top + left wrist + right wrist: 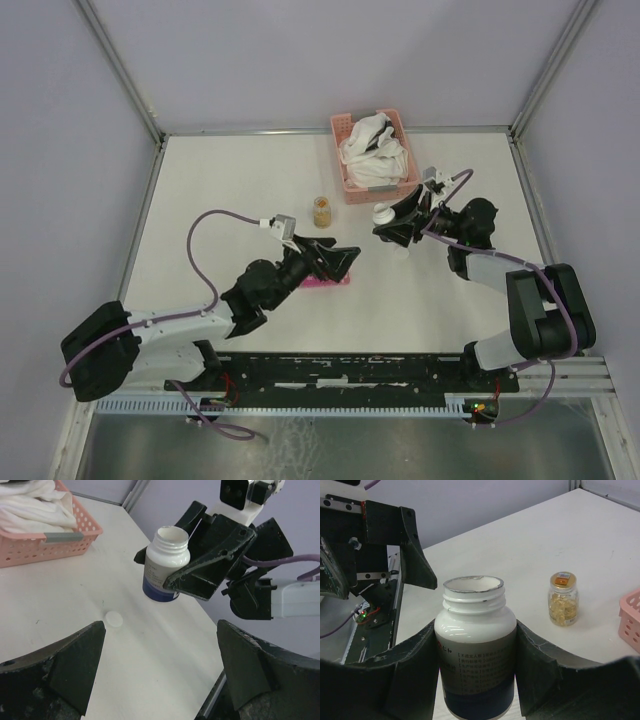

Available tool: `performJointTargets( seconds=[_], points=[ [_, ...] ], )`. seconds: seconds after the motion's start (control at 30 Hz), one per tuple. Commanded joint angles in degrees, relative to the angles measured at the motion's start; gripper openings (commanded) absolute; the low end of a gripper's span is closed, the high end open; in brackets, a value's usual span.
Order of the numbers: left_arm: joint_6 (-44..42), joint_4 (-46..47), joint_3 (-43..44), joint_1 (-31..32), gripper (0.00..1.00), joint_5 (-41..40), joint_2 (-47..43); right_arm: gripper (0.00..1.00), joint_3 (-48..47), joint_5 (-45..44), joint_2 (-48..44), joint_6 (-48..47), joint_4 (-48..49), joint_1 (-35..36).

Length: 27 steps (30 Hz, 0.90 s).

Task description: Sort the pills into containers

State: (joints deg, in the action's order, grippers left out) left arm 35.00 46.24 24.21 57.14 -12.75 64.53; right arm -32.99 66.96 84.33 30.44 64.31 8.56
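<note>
The magenta pill-box strip (330, 283) lies on the table, partly hidden under my left gripper (338, 262). That gripper is open and empty, and the strip does not show in its wrist view (161, 630). My right gripper (397, 222) is shut on an uncapped white bottle with a blue band (475, 645), held upright above the table. The bottle also shows in the left wrist view (165, 565) and from above (384, 213). No loose pills are visible.
A small amber jar of yellow capsules (321, 211) stands near mid-table and shows in the right wrist view (563, 599). A white bottle cap (113, 619) lies on the table. The pink lattice basket (345, 130) with white cloths stands at the back.
</note>
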Motion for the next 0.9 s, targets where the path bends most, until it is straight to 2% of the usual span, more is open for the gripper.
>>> performJointTargets(
  seconds=[0.0, 0.27, 0.47, 0.63, 0.87],
  points=[
    [2.23, 8.68, 4.74, 0.26, 1.0, -4.53, 3.74, 0.01, 0.19, 1.98, 0.12, 2.57, 8.01, -0.11],
    [1.28, 11.13, 11.7, 0.33, 0.98, -5.93, 11.23, 0.01, 0.09, 2.01, 0.48, 4.29, 9.76, -0.08],
    [1.73, 6.56, 17.28, 0.33, 0.98, -5.87, 15.38, 0.01, -0.36, 2.29, 0.52, 5.29, 9.86, -0.11],
    [1.87, 14.11, 12.2, -0.35, 1.0, -1.99, 15.57, 0.01, -0.59, 1.95, 0.39, 6.91, 10.23, -0.13],
    [-0.15, 15.44, 8.19, -1.07, 1.0, 4.93, 12.49, 0.01, -0.5, 1.59, 1.86, 11.64, 16.24, -0.06]
  ],
)
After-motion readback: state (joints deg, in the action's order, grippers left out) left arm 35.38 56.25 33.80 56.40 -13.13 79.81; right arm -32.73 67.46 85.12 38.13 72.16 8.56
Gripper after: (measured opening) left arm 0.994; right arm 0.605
